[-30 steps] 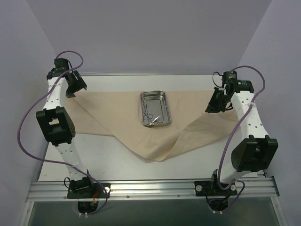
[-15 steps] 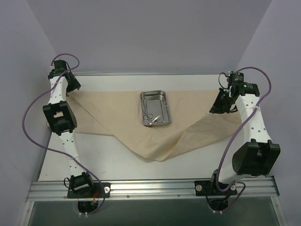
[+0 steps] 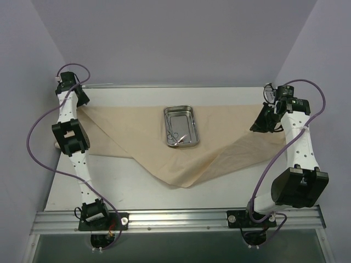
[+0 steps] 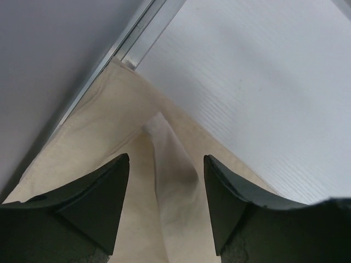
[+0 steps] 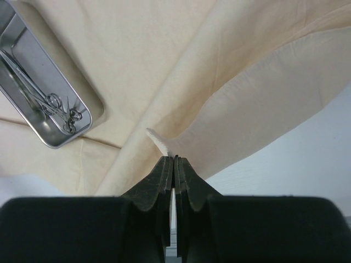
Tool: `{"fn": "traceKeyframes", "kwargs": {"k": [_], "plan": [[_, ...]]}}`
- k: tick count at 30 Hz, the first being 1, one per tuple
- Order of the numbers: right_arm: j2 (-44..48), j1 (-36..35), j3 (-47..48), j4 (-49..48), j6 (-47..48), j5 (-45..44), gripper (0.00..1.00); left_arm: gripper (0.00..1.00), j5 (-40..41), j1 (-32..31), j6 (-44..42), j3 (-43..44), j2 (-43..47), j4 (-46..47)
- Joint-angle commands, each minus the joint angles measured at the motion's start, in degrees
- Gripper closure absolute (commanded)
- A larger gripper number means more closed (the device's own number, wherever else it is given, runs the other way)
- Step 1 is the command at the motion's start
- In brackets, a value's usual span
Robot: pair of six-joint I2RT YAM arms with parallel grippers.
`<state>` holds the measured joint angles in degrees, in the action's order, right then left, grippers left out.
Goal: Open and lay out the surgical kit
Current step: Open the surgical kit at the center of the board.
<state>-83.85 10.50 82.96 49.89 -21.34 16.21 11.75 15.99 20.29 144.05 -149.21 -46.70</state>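
Observation:
The tan cloth wrap (image 3: pixel 131 137) lies spread across the table, with a loose fold toward its near right. The steel tray (image 3: pixel 181 127) sits on its middle and holds thin metal instruments (image 3: pixel 175 137). My left gripper (image 3: pixel 78 98) is at the far left corner of the table. Its jaws are open, and a raised ridge of cloth (image 4: pixel 170 164) lies between them in the left wrist view (image 4: pixel 166 159). My right gripper (image 3: pixel 262 121) is shut on the cloth's right corner (image 5: pixel 159 141) and holds it above the table. The right wrist view (image 5: pixel 173 159) also shows the tray (image 5: pixel 24 66) and instruments (image 5: pixel 55 104).
A metal rail (image 4: pixel 140 33) and the grey wall run along the table's far left edge, close to my left gripper. Bare white table (image 3: pixel 230 186) shows in front of the cloth and at the right (image 5: pixel 307 164). The arm bases stand on the near rail (image 3: pixel 175 219).
Both arms have moved outward. The left gripper went toward the far left corner. The right gripper went right with the cloth corner, stretching the wrap wider.

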Motion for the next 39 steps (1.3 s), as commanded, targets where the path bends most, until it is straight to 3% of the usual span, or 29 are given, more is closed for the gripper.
{"fn": "traceKeyframes", "kwargs": {"k": [1,5,6,7,9,11,14,19,26,32,35,39], "plan": [[2.6,0.9,-0.2,1.2,0.3,0.6,1.0,0.35,-0.4,0.7,-0.7,2.7,-1.0,2.9],[2.2,1.6,0.3,1.4,0.7,-0.3,1.0,0.54,-1.5,1.1,-1.5,3.1,-2.0,4.9],[2.3,1.6,0.3,1.4,0.6,-0.4,1.0,0.62,-1.7,1.1,-1.8,3.6,-2.4,5.2],[2.2,1.7,0.4,1.5,0.6,-0.6,1.0,0.8,-1.6,1.2,-1.9,4.4,-2.8,4.5],[2.1,1.9,0.8,1.6,0.5,-1.6,1.0,0.98,-1.4,1.4,-1.8,7.0,-3.6,2.6],[0.9,1.9,1.9,1.8,-0.1,-2.1,1.0,0.98,-1.4,1.7,-1.1,7.5,-2.2,-1.1],[-3.0,1.9,5.2,4.7,-0.8,-4.9,1.0,0.98,-1.5,1.9,1.2,1.4,5.4,-4.9],[-9.4,2.2,10.4,10.7,-0.3,-8.9,1.0,0.98,-4.6,2.0,3.6,-22.4,22.8,-5.9],[-14.3,3.2,14.5,14.5,-1.0,-5.4,1.0,0.98,-5.6,3.0,3.7,-49.3,50.3,-8.4],[-10.5,5.3,10.5,17.5,-0.8,-9.4,1.0,0.98,-2.5,10.4,2.2,-68.4,69.1,-13.7],[-7.4,6.7,6.2,17.7,-0.6,-9.4,1.0,0.98,1.7,11.0,5.0,-74.5,79.0,-15.1],[-3.5,7.1,4.1,18.1,0.7,-14.3,1.0,0.98,8.8,11.3,8.6,-72.9,84.2,-21.1]]}}
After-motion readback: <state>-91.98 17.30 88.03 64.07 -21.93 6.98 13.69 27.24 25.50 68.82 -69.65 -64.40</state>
